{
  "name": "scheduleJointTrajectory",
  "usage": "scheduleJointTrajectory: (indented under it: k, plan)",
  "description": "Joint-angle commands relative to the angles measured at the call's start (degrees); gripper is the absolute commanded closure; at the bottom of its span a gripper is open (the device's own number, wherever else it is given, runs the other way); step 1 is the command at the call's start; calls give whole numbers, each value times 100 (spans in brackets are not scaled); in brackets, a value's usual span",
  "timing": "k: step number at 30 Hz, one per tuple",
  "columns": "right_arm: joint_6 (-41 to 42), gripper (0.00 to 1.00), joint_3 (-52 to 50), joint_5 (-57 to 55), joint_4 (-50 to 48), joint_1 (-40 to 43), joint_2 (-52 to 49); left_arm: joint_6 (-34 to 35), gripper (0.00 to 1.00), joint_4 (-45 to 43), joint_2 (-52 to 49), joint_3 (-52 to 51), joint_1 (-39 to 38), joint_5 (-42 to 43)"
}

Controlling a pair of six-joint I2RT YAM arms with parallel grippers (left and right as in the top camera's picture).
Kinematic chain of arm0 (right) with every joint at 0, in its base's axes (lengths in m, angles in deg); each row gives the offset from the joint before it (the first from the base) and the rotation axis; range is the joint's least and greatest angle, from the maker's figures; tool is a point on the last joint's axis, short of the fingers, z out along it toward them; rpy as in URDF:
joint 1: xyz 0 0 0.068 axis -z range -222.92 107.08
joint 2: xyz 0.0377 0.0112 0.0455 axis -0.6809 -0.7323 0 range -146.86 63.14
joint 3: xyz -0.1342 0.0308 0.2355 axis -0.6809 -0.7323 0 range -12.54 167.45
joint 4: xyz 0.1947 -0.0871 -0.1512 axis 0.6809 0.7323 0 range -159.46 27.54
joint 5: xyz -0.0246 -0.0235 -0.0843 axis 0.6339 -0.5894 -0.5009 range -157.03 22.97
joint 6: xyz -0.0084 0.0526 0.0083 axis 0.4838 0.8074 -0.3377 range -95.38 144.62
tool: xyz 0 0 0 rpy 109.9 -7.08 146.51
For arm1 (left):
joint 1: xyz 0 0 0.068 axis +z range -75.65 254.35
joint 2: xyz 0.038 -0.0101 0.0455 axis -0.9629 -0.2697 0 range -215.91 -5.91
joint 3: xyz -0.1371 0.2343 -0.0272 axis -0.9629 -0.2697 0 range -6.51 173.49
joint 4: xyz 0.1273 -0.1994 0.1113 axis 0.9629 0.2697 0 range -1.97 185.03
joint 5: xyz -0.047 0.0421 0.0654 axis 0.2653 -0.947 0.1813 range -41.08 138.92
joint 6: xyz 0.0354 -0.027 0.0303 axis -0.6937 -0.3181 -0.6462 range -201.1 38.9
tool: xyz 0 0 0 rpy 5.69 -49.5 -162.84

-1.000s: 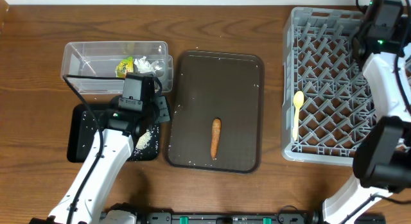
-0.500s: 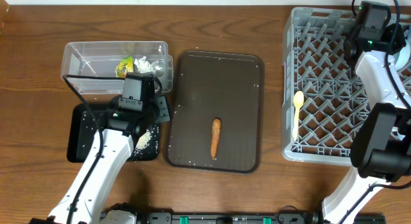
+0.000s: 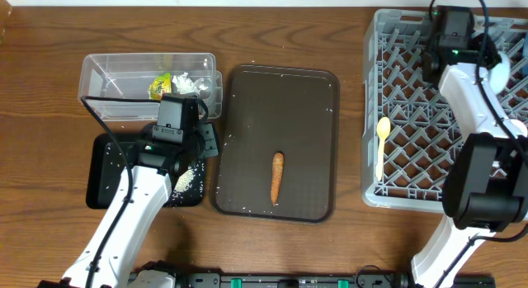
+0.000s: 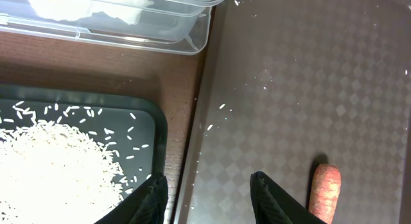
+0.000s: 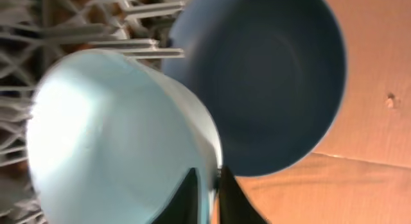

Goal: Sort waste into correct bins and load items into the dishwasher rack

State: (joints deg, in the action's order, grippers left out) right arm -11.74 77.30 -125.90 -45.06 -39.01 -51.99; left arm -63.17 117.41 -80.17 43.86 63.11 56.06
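- The light blue cup (image 5: 115,121) is pinched by its rim in the right gripper (image 5: 207,179). The fingers are starting to loosen on it. It hangs by the far side of the grey dishwasher rack (image 3: 412,115) and is not set down yet.
- The dark blue bowl (image 5: 270,76) is just behind the cup. It looks like it stands in the rack, but I cannot be sure.
- The pale yellow spoon (image 3: 382,144) lies in the rack, near its left wall. That one is done.
- I see a pale pinkish cup or bowl in the rack, at the right edge of the overhead view.
- The carrot stick (image 3: 277,174) lies alone on the brown serving tray (image 3: 280,106). It has yet to go in a bin.
- The left gripper (image 4: 209,198) is part open and holds nothing. It hangs over the edge of the serving tray, between the rice and the carrot stick.
- The rice (image 4: 51,160) is heaped in the black tray (image 3: 101,168). A few loose grains lie on the serving tray.
- The yellow-green wrapper (image 3: 159,86) and the white tissue (image 3: 191,83) are in the clear tub (image 3: 115,77).
- I think the waste is nearly sorted, with only the carrot stick left. The rack has mostly yet to be filled.
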Motion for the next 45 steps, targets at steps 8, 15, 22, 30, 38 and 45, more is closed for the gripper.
scheduleJointTrajectory:
  k: [8, 15, 22, 30, 38, 45]
  plan:
    - [1217, 53, -42, 660, 822, -474, -138, -50, 55, -2, 52, 50, 24, -31]
    - [1659, 35, -39, 688, 894, -490, -48, -50, 55, 17, 52, 50, 24, -31]
    - [2116, 25, -35, 2704, 1290, -555, 658, -55, 55, 17, 52, 50, 24, -33]
    - [2688, 20, -37, 6570, 1967, -778, 1399, -52, 42, 35, 52, 50, 7, -28]
    - [2776, 17, -39, 7075, 2341, -992, 1377, -55, 40, -114, -168, 50, -579, -33]
    - [2778, 14, -39, 7073, 2374, -992, 1377, -52, 40, -833, -898, 50, -1526, -33]
